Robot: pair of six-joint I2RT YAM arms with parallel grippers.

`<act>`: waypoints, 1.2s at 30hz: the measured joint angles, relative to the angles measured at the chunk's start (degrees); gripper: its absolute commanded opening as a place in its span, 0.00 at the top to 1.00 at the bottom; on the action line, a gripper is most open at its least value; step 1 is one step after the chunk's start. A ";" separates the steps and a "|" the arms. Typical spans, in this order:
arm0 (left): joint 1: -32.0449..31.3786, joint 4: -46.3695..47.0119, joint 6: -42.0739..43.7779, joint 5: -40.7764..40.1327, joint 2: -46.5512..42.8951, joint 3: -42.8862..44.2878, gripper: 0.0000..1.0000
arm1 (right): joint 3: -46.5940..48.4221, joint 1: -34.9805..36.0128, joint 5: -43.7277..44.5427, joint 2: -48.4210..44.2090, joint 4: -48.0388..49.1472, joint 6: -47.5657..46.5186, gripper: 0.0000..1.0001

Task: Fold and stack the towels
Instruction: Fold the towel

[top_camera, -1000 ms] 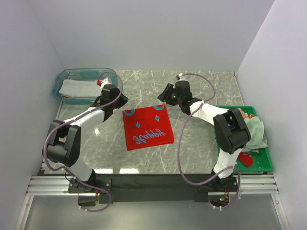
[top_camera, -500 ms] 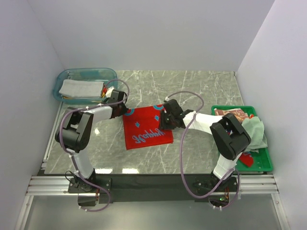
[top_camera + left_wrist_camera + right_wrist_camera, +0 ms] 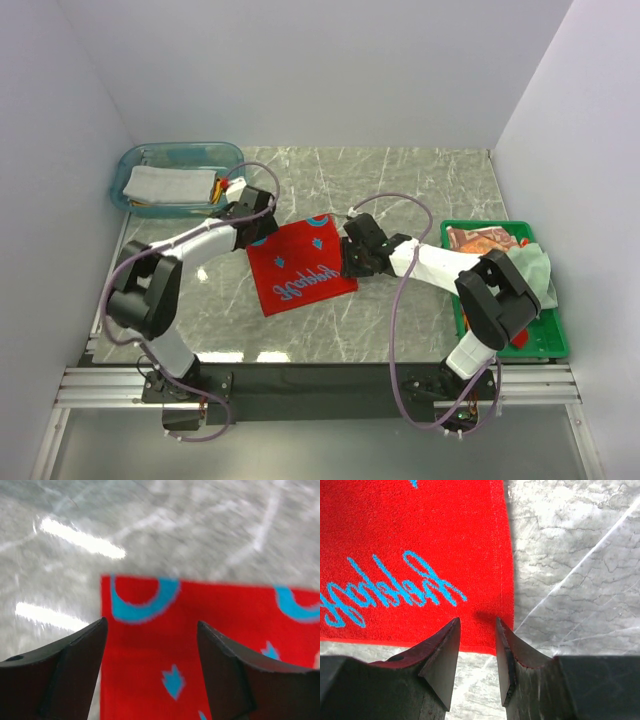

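Between the narrowly parted black fingers of the right gripper point(image 3: 477, 621) lies the stitched hem of the red terry towel point(image 3: 410, 540), grip unclear. Beyond the wide wedge fingers of the left gripper point(image 3: 151, 625), its blue-arc corner rests flat on glossy veined marble point(image 3: 200, 520); white walls point(image 3: 300, 70) enclose.

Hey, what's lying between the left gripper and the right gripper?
The red towel, flat on the marble table: the left gripper is over its far left corner, the right gripper at its right edge. The top view shows it.
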 measured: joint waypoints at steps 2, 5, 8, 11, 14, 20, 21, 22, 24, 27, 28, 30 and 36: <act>-2.49 -1.92 -0.55 -1.03 -2.62 -0.13 0.30 | 0.00 0.20 0.20 -0.07 -0.11 -0.39 0.59; -6.16 -3.78 -2.32 -1.16 -6.05 -2.27 0.40 | 0.00 0.26 0.24 -0.02 -0.57 -1.11 0.65; -9.18 -4.90 -4.02 0.02 -7.45 -6.45 0.45 | -0.39 0.37 0.17 0.11 -0.70 -1.44 0.70; -11.23 -6.91 -5.57 1.25 -7.17 -10.82 0.47 | -1.53 0.76 0.13 0.13 -1.55 -1.51 0.70; -13.00 -7.74 -6.91 1.84 -7.15 -12.90 0.46 | -2.91 1.22 -0.04 -0.39 -2.43 -1.42 0.70; -18.36 -7.80 -8.90 1.77 -7.65 -13.46 0.44 | -8.83 3.04 -1.55 -6.32 -4.15 0.09 0.70; -19.69 -7.74 -9.22 1.84 -8.04 -13.86 0.43 | -9.97 3.65 -1.95 -7.63 -4.42 0.52 0.70; -20.55 -7.65 -9.42 1.88 -8.31 -14.16 0.41 | -10.84 4.17 -2.32 -8.63 -4.72 0.85 0.70; -22.47 -7.58 -9.62 1.88 -8.94 -14.73 0.39 | -13.03 5.64 -3.48 -11.15 -5.18 1.86 0.70; -23.96 -7.13 -9.42 1.84 -9.49 -15.23 0.35 | -14.84 7.17 -4.94 -14.14 -7.34 2.62 0.69; -24.15 -7.06 -9.42 1.86 -9.68 -15.41 0.33 | -14.95 7.54 -5.29 -14.88 -8.35 2.64 0.68; -24.35 -7.50 -9.40 1.73 -10.03 -15.43 0.31 | -14.45 7.72 -5.29 -16.35 -10.08 2.38 0.65; -23.45 -15.69 -7.87 -2.62 -12.76 -13.33 0.26 | -6.69 4.96 -2.51 -17.00 -13.38 -2.80 0.50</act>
